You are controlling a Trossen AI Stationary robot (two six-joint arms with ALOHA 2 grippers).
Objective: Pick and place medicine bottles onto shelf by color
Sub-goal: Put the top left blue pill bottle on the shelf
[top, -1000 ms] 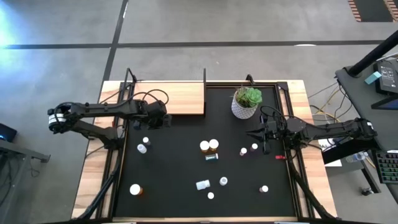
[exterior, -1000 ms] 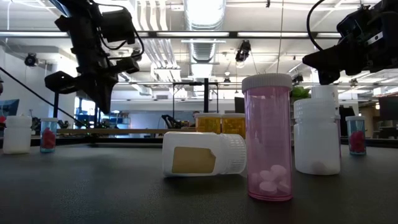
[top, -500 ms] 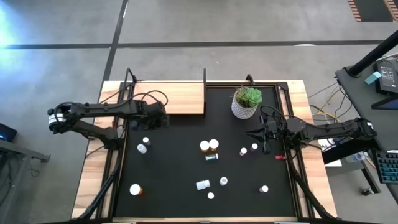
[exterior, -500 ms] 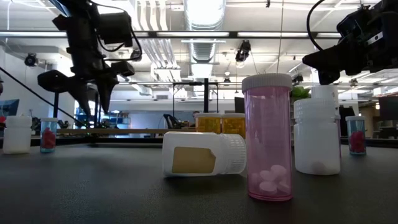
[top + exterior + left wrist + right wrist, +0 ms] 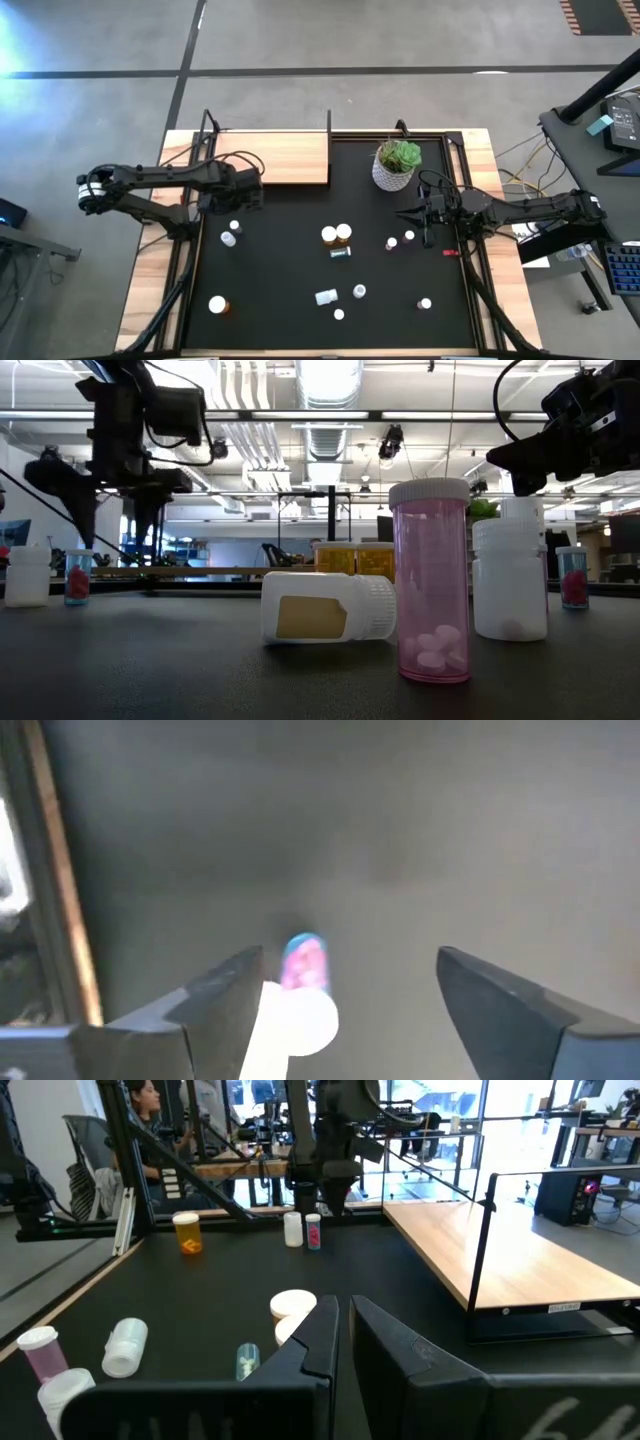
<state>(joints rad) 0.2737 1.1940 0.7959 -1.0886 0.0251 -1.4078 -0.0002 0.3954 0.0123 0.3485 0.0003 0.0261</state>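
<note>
- Left wrist view has the target pair right under it: a tiny clear bottle with pink pills [image 5: 304, 963] and a small white plastic bottle [image 5: 292, 1020] just beside it, both upright on the black mat [image 5: 420, 840].
- Handling guess: these are light, stiff plastic and smooth, so they'll probably tip or skid if one finger bumps them first. I'd take the pink one around the body below the cap, from above. The white neighbour sits so close that it could get nudged.
- Looks: little cylinders with white caps. In the high view the pair [image 5: 231, 233] sits near the mat's left edge, well apart from the two orange bottles [image 5: 336, 234] in the middle.
- Left claw [image 5: 247, 190] hovers over the mat between that pair and the shelf, fingers spread wide apart with nothing between them.
- Light-wood shelf board with thin black posts [image 5: 285, 158] sits at the far left end of the tabletop, and no bottles show on it, so the sorting looks barely begun.
- Right claw [image 5: 424, 217] waits on the right side near the white pot with a green plant [image 5: 396, 165], fingers nearly together and holding nothing.
- More bottles are scattered toward the near edge, including a white one lying on its side [image 5: 328, 607] and a tall pink one [image 5: 431, 579].
</note>
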